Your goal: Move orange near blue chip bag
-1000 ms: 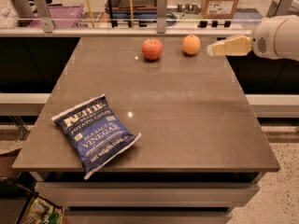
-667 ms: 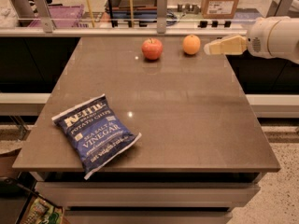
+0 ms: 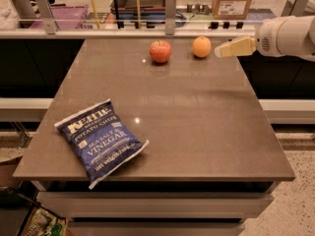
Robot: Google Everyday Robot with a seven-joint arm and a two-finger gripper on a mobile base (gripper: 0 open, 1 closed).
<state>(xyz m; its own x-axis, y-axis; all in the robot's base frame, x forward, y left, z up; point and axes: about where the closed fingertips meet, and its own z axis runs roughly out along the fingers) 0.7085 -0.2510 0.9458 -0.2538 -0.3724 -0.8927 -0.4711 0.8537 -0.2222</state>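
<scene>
We are viewing the orange (image 3: 201, 46) sitting upper centre, near the far edge of a grey-brown table (image 3: 197, 122) that is standing before cluttered counters. The gripper (image 3: 220, 51) is hovering just right of it, apart; clenched or released, we cannot tell. Its white arm (image 3: 288, 36) is running off the right edge. A red apple (image 3: 160, 51) is resting near the orange's left; the blue chip bag (image 3: 101, 140) is lying well apart, lower left.

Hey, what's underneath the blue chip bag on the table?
The blue chip bag lies flat on the brown tabletop; anything beneath it is covered. The gripper is at the far edge, beside the orange, not touching it.
</scene>
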